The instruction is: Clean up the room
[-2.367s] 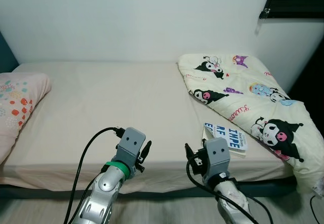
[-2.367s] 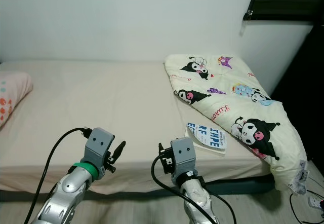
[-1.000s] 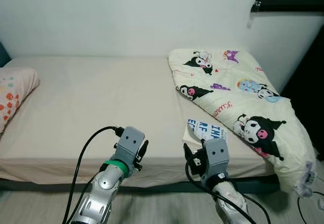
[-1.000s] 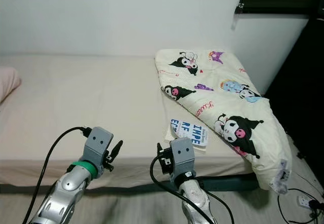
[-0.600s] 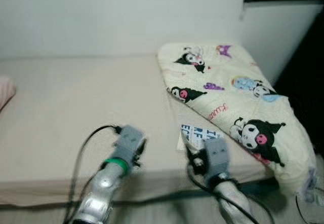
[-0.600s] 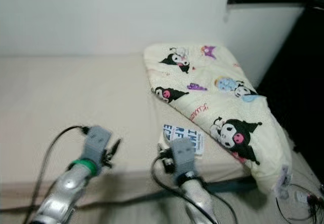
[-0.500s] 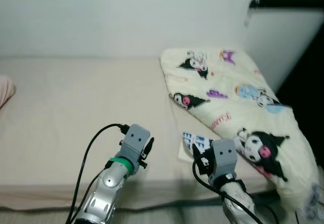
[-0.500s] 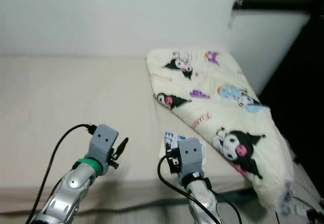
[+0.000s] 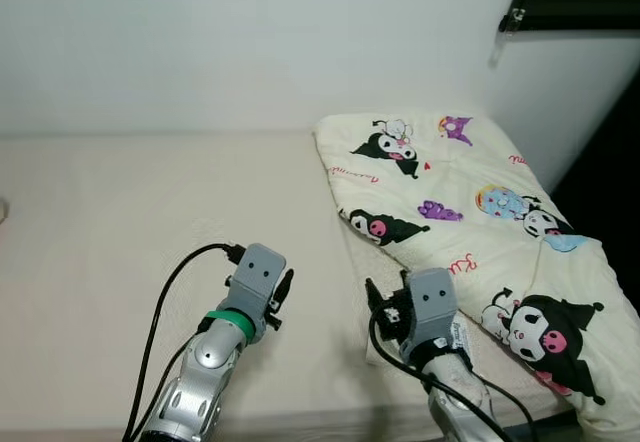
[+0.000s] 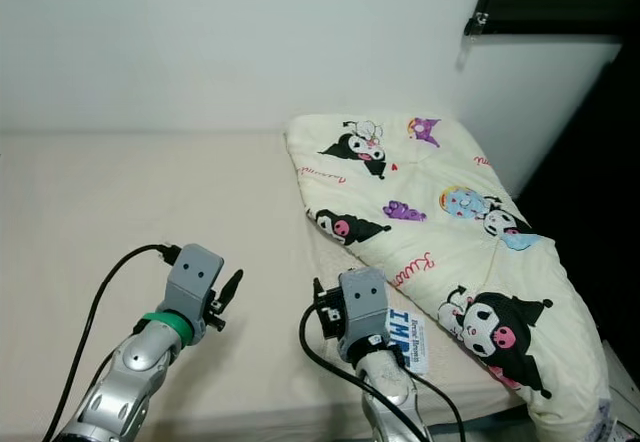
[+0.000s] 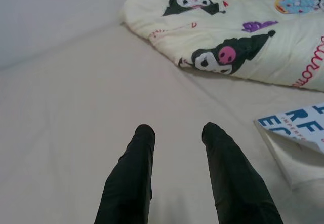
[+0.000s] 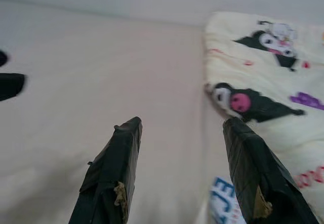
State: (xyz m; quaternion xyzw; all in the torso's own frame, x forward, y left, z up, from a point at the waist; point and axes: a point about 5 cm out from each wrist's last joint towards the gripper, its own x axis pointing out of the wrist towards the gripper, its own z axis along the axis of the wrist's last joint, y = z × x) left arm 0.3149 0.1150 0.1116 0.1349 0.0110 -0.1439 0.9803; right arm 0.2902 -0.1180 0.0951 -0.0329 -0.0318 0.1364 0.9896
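White book [image 10: 408,341] lies flat beside blanket [image 10: 440,217].

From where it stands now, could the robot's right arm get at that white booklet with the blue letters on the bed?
Probably yes. The booklet lies flat on the bed just beside the right gripper, whose fingers are spread open. Nothing stands between them, and the cartoon-print quilt lies beside the booklet.

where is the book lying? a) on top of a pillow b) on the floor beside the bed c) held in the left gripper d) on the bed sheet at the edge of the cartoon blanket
d: the book lies flat on the bed against the blanket, just under the right gripper, which is open and empty.
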